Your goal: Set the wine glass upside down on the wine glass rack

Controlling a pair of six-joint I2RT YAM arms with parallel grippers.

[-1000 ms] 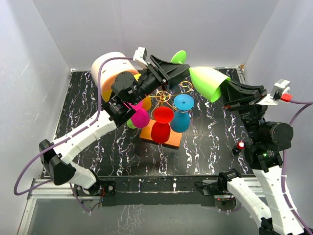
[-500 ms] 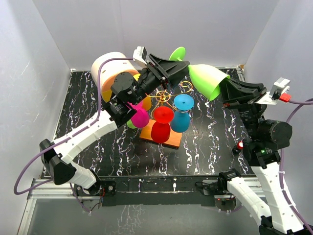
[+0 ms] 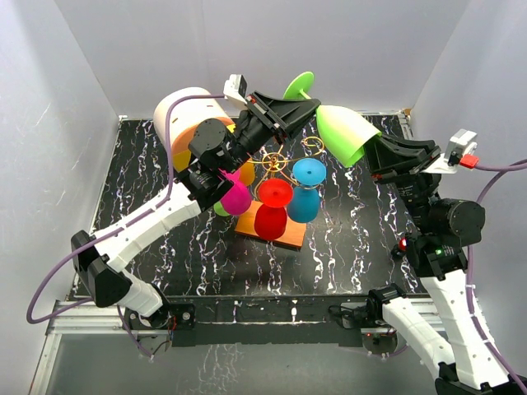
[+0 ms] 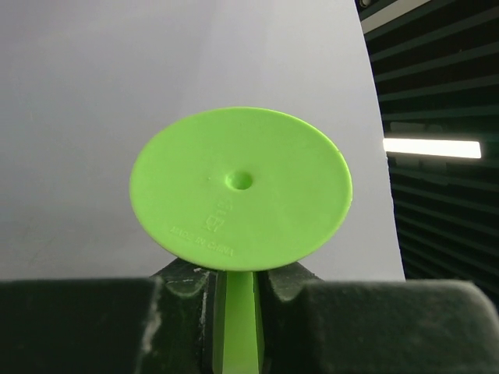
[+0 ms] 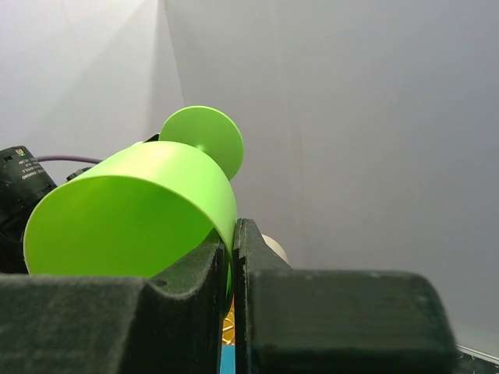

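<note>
Newly clamped at the stem by left gripper [image 4: 235, 287], pinched at the rim by right gripper [image 5: 231, 243]: lime-green plastic wine glass [image 3: 342, 136]. Could slip or crack if tugged both ways.

The left tool [image 3: 305, 105] and right tool [image 3: 370, 153] hold the wine glass [image 3: 342, 136] aloft near the wine glass rack [image 3: 277, 162].

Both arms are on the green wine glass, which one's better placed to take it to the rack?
Probably the left. The left fingers clamp the wine glass by its stem, close to the wine glass rack; the right fingers only pinch the bowl rim from the side.
</note>
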